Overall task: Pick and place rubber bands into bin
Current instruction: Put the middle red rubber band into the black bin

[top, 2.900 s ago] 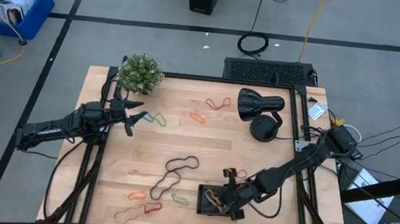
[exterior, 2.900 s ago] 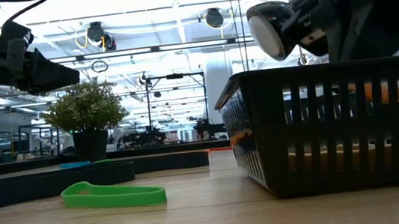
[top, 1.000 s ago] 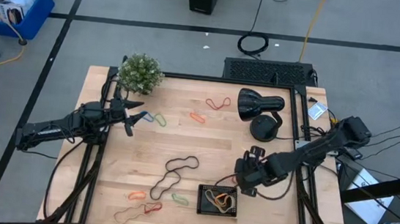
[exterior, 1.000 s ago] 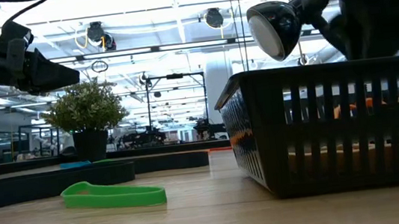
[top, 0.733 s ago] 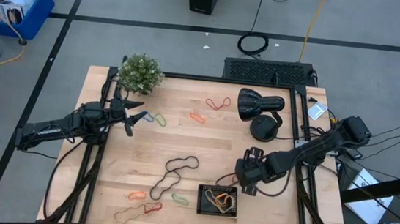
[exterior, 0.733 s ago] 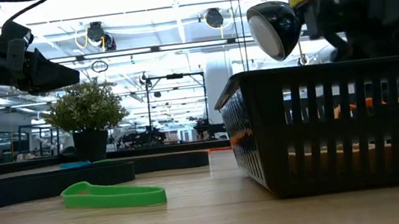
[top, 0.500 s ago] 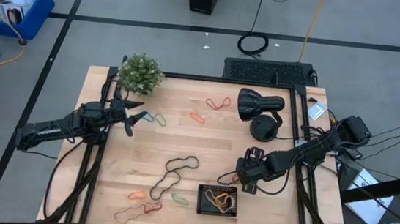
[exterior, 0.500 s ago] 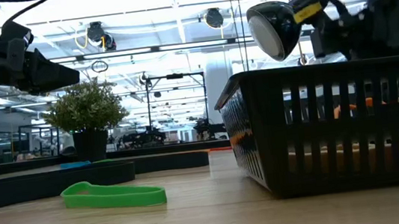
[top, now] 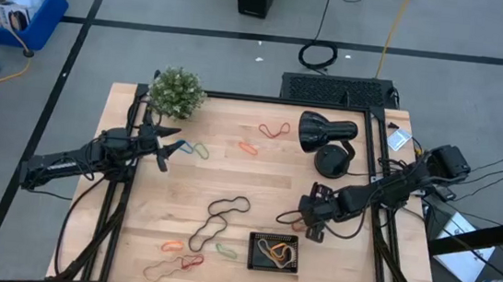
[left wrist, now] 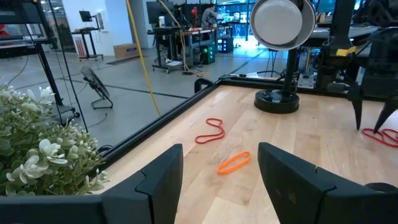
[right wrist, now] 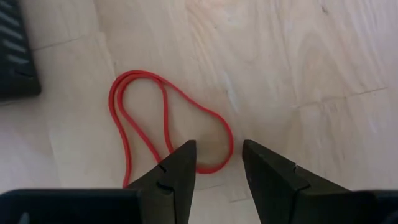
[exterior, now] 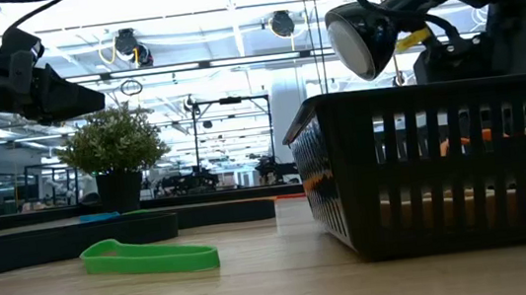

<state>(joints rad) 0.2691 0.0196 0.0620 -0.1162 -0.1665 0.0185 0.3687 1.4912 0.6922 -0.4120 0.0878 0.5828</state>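
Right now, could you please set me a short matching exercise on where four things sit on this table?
Things:
1. potted plant
2. bin
3. black lamp
4. right claw

Places:
A. near edge, holding bands
B. far left corner
C. above a red rubber band
D. far right, beside the red and orange bands

Pairs: 1-B, 2-A, 3-D, 4-C

Grey floor (top: 154, 2) with black lines; blue crate (top: 23, 10) beside.

bin (exterior: 464, 164) cut off by rt edge, low view | contents hidden by slats | left hand (exterior: 88, 96) only partly in frame
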